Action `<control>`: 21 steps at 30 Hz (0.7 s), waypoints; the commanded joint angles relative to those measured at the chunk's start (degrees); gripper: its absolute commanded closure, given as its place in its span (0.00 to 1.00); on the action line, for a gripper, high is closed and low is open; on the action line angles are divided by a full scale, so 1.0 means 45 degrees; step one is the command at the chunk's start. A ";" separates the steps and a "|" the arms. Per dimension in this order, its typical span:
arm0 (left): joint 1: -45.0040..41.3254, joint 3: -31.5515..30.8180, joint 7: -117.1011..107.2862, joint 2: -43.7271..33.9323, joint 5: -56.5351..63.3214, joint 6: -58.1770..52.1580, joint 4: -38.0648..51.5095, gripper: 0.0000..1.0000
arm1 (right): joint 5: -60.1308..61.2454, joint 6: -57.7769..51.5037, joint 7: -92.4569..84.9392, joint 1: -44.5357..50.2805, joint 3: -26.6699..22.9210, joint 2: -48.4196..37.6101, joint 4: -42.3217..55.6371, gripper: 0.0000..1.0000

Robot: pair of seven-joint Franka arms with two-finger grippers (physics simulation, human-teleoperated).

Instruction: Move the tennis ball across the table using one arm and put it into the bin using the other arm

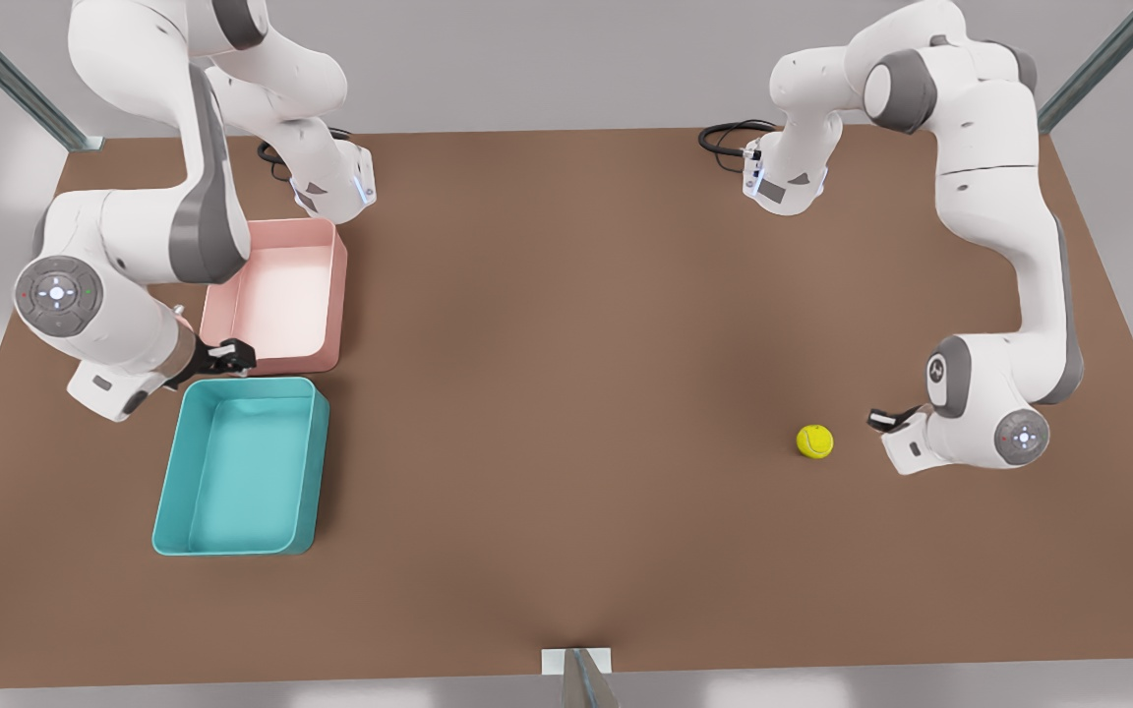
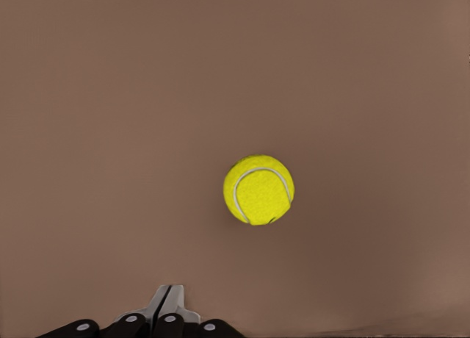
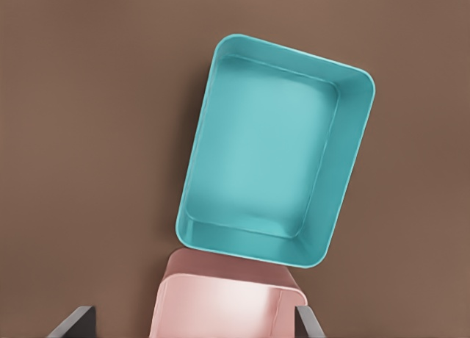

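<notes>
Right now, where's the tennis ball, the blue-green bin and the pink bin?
tennis ball (image 1: 814, 441): front view, middle of its fuzzy yellow-green face.
blue-green bin (image 1: 240, 464): front view, its bare inner floor.
pink bin (image 1: 283, 297): front view, its bare inner floor.

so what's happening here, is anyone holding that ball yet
Not yet. The tennis ball lies free on the brown table, at the front view's right. The left gripper sits just beside it with its fingers shut, not touching. The right gripper waits open at the front view's left, above the gap between the teal bin and the pink bin. Both bins are empty.
</notes>
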 commanded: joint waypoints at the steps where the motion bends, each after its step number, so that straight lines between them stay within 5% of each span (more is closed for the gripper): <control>1: 0.0018 -0.0051 1.6027 0.0055 0.0981 0.0970 -0.0323 0.79 | -0.0026 0.0216 0.0274 0.0006 -0.0003 0.0112 0.0125 0.00; 6: 0.0057 -0.0051 1.7103 0.0055 0.1157 0.3159 -0.1476 0.79 | 0.0052 0.0216 0.0176 -0.0014 -0.0003 0.0249 0.0144 0.00; 21: -0.0138 -0.0227 1.3723 0.0152 0.2016 0.4545 -0.3078 0.79 | 0.0071 0.0353 0.0176 0.0006 -0.0003 0.0288 0.0144 0.00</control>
